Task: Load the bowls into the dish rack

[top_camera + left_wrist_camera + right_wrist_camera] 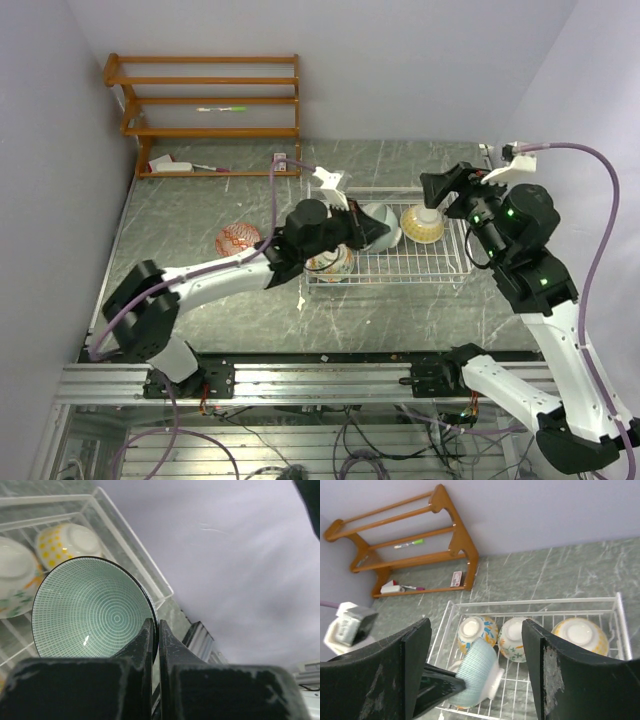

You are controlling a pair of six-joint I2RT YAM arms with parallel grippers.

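While our left jaws pinch the teal bowl (90, 610) over the dish rack (420, 263) and our right jaws hang wide, empty, we judge lowering it comes next.

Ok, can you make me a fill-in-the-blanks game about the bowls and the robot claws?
The left claw pinches the pale teal round ceramic bowl by its ____. The right claw is ____ and holds nothing. The reddish-brown round bowl sits on the grey table, to the ____ of the white wire dish rack. The yellow-patterned round bowl in the rack lies ____ down.
Missing words: rim, open, left, upside.
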